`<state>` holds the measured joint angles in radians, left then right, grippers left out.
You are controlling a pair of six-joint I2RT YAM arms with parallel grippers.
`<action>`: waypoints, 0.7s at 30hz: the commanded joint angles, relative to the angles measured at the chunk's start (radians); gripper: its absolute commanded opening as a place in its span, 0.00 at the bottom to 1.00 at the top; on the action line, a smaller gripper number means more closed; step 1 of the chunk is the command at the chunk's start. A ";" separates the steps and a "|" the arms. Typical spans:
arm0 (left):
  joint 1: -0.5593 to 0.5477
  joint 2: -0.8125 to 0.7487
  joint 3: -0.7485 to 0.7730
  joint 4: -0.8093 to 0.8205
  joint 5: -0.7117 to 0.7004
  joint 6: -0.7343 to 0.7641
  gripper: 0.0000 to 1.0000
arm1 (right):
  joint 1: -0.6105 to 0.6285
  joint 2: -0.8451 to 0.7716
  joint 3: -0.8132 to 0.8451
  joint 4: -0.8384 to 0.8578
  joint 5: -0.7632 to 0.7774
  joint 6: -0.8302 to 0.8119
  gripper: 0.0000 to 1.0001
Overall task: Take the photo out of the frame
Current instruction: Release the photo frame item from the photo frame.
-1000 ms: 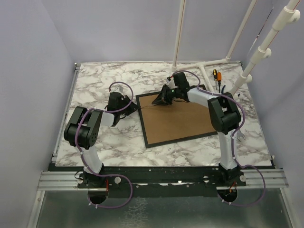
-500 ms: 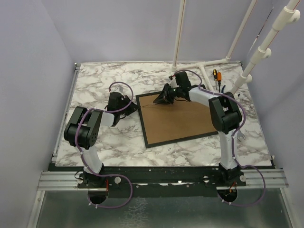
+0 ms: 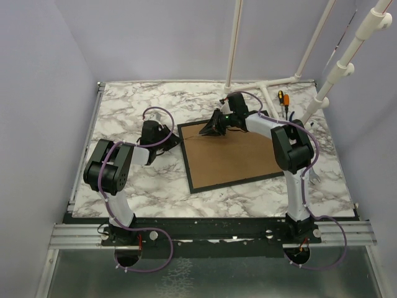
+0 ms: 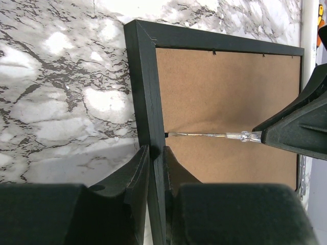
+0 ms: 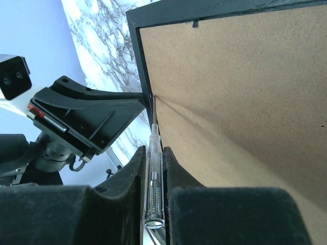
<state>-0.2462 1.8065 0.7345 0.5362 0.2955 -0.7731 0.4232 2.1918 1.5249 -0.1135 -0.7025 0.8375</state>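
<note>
A: Checking change: what moved?
B: Only the right claw (image 5: 154,153), pinching the screwdriver (image 5: 153,196), has shifted slightly at the backing board (image 3: 232,158). The left claw (image 4: 156,155) clamps the frame (image 4: 145,76) on the table (image 3: 124,112). The photo is still sealed inside, unseen.

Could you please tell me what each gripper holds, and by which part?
Left gripper: the frame, by its side rail. Right gripper: a screwdriver, by its handle.

Marble table (image 3: 124,112), white pipe stand (image 3: 234,43) behind, clear-handled screwdriver (image 5: 153,191), orange-handled pieces (image 3: 285,99) — perhaps screwdrivers — far right.
</note>
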 commanded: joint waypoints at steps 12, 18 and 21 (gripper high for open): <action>-0.008 0.007 0.015 0.008 0.034 0.009 0.16 | 0.016 0.043 0.027 -0.002 -0.018 0.014 0.01; -0.008 0.009 0.016 0.008 0.037 0.011 0.15 | 0.022 0.044 0.029 0.000 -0.018 0.017 0.01; -0.008 0.013 0.016 0.008 0.038 0.011 0.14 | 0.024 0.045 0.033 -0.003 -0.018 0.017 0.00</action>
<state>-0.2462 1.8065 0.7349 0.5354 0.2955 -0.7727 0.4324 2.2055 1.5364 -0.1089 -0.7143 0.8497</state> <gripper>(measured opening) 0.148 0.148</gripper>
